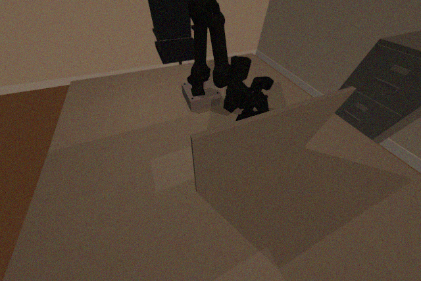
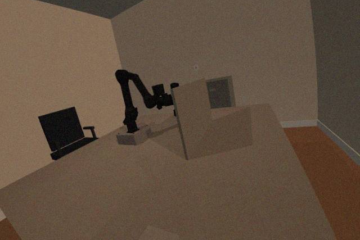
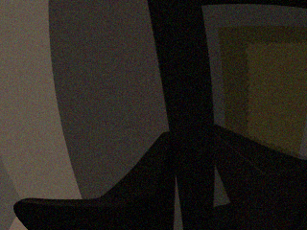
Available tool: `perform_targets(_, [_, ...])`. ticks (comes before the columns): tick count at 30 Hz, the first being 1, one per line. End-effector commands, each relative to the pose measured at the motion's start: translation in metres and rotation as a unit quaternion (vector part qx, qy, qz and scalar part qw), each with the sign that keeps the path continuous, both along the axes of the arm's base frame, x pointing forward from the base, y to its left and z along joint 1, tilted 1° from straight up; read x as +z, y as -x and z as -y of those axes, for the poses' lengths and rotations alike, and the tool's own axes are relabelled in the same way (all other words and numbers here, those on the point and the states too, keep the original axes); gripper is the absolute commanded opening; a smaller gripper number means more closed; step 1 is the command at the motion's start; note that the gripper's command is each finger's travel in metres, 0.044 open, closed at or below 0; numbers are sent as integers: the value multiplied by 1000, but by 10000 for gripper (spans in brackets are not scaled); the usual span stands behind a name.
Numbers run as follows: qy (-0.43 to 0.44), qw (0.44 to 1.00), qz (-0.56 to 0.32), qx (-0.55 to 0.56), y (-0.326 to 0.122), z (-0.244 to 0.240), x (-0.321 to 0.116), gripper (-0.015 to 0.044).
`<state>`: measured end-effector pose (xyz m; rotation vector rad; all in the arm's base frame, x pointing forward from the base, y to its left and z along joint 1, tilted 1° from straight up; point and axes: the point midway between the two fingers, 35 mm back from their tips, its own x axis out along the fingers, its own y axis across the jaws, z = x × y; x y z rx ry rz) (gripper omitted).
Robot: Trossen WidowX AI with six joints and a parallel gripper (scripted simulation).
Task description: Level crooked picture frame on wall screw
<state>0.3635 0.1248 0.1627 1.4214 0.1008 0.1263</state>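
The picture frame's dark side bar (image 3: 184, 62) runs from top to bottom of the wrist view, leaning slightly. Right of it are a grey mat and an olive-yellow picture (image 3: 275, 91). My gripper (image 3: 190, 136) is shut on this side bar, one finger on each side. The upright wall panel (image 1: 237, 149) (image 2: 192, 115) (image 3: 106, 96) stands behind the frame. In the top and exterior views the panel's back faces the camera and hides my fingertips and most or all of the frame. The screw and the notched strip are hidden. Whether the frame is level cannot be told.
The arm's pale base block (image 1: 202, 102) (image 2: 132, 138) stands on the table (image 1: 112, 223) (image 2: 203, 197) on the far side of the panel. A dark chair (image 1: 170, 16) (image 2: 62, 128) is beyond the table. A grey cabinet (image 1: 380, 83) (image 2: 219, 93) stands by the room wall.
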Motion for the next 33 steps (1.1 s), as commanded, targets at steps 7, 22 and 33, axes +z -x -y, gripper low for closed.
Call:
perform_targets(7, [-1,1000,5,-2,-1,1,2,0])
perform_targets(22, [-1,1000,5,-2,-1,2,2,0])
perform_targets(33, [-1,1000,5,-2,-1,3,2,0])
